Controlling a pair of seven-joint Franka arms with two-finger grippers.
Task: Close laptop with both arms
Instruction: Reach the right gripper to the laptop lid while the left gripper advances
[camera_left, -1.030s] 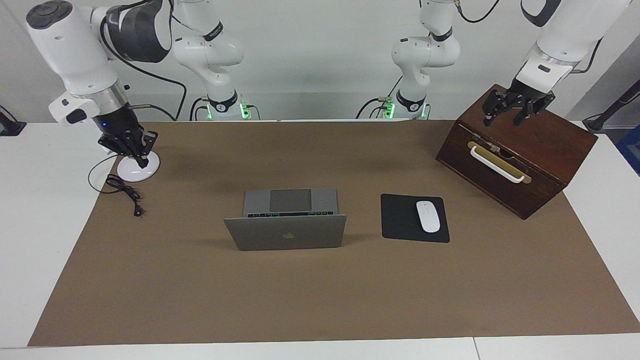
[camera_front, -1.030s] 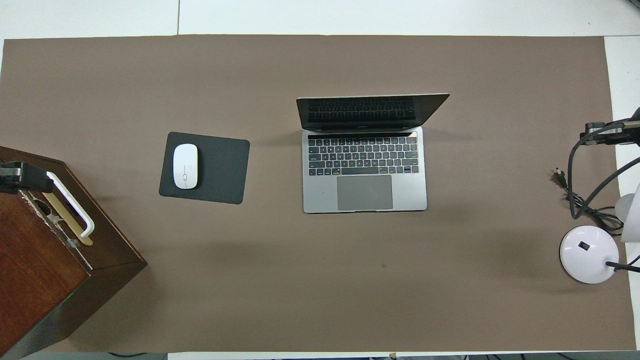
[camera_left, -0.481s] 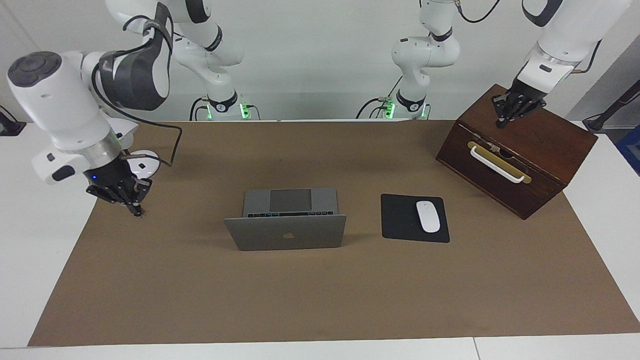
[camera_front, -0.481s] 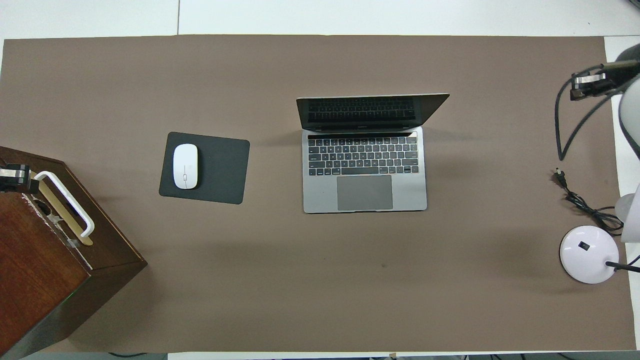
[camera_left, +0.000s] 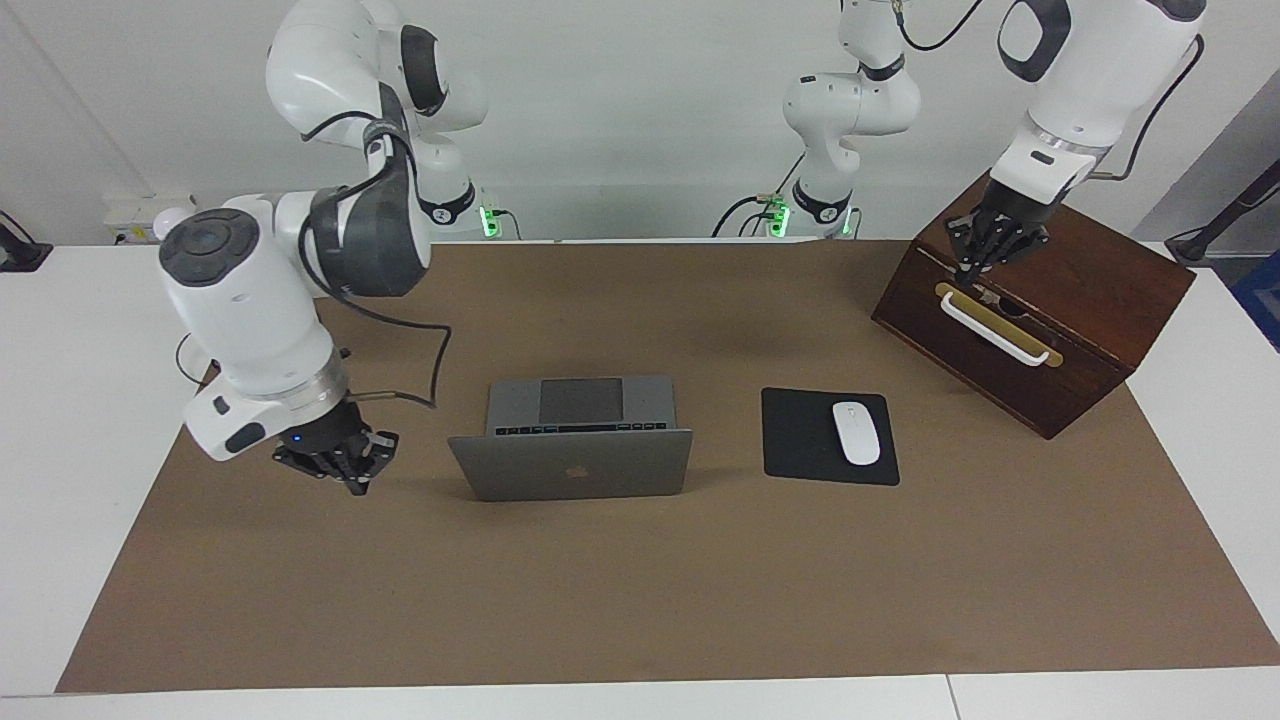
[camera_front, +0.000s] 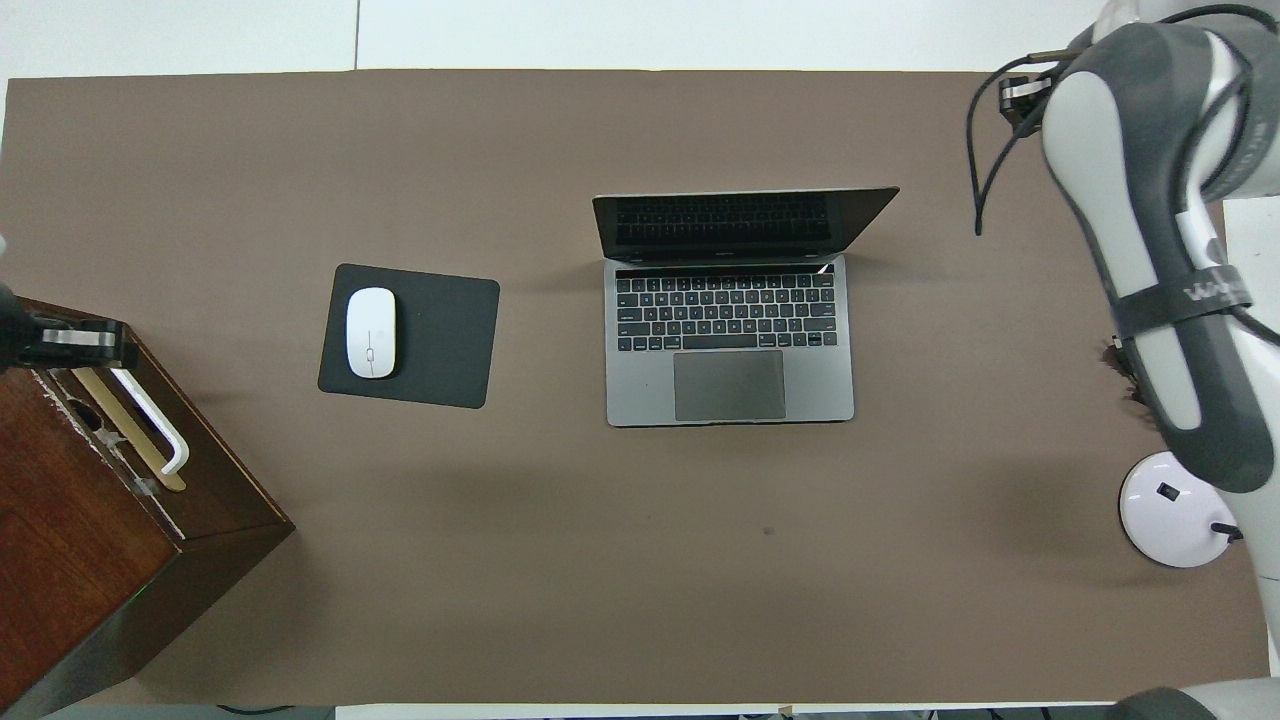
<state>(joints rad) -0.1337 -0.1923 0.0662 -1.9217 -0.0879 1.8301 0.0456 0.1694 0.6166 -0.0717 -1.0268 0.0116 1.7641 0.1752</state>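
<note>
The silver-grey laptop (camera_left: 570, 465) stands open at the middle of the brown mat, its lid upright with the apple logo turned away from the robots. Its keyboard deck shows in the overhead view (camera_front: 730, 340). My right gripper (camera_left: 345, 478) hangs high over the mat beside the laptop's lid, toward the right arm's end, apart from it, fingers together and empty. In the overhead view the right arm (camera_front: 1150, 250) hides only part of it. My left gripper (camera_left: 978, 262) is over the top front edge of the wooden box (camera_left: 1080, 290), fingers together, empty.
A white mouse (camera_left: 856, 432) lies on a black mouse pad (camera_left: 800, 440) between laptop and box. The box has a white handle (camera_left: 995, 330). A white lamp base (camera_front: 1175, 510) with its cable stands at the right arm's end.
The right arm has swung from over the lamp base out across the mat to beside the laptop's lid. The left gripper has moved over the box toward its handle edge, and its fingers look narrower.
</note>
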